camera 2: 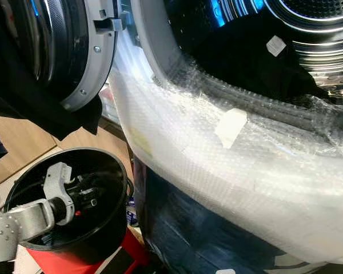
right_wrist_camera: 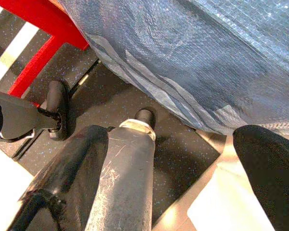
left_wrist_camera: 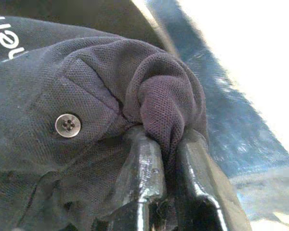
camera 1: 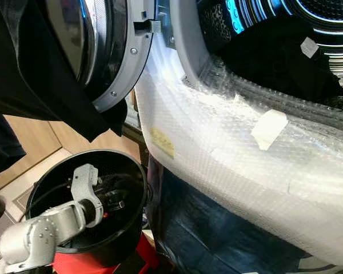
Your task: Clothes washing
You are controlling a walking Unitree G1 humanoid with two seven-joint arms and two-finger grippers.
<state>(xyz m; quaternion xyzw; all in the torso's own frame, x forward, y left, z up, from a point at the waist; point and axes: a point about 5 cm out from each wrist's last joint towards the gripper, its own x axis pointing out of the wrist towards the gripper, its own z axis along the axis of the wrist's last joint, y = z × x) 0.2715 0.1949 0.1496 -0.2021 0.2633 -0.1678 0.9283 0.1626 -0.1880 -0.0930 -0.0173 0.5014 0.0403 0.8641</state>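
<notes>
The left end effector (left_wrist_camera: pixel 166 159) pinches a dark polo shirt (left_wrist_camera: pixel 86 110). The right end effector (right_wrist_camera: pixel 183 168) hangs with fingers spread. A black bucket (camera 1: pixel 131 228) sits below the washer door (camera 1: pixel 128 63).

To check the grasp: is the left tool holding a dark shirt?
Yes, the left tool pinches a fold of the dark shirt between its fingers.

Dark speckled floor (right_wrist_camera: pixel 111 96) — red stand (right_wrist_camera: pixel 43 29), washing machine (camera 1: pixel 246 165) standing beside it

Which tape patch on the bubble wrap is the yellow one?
The yellow patch, low on the wrap's left side, nearest the black bucket. The larger patch up by the drum opening is white.
</notes>
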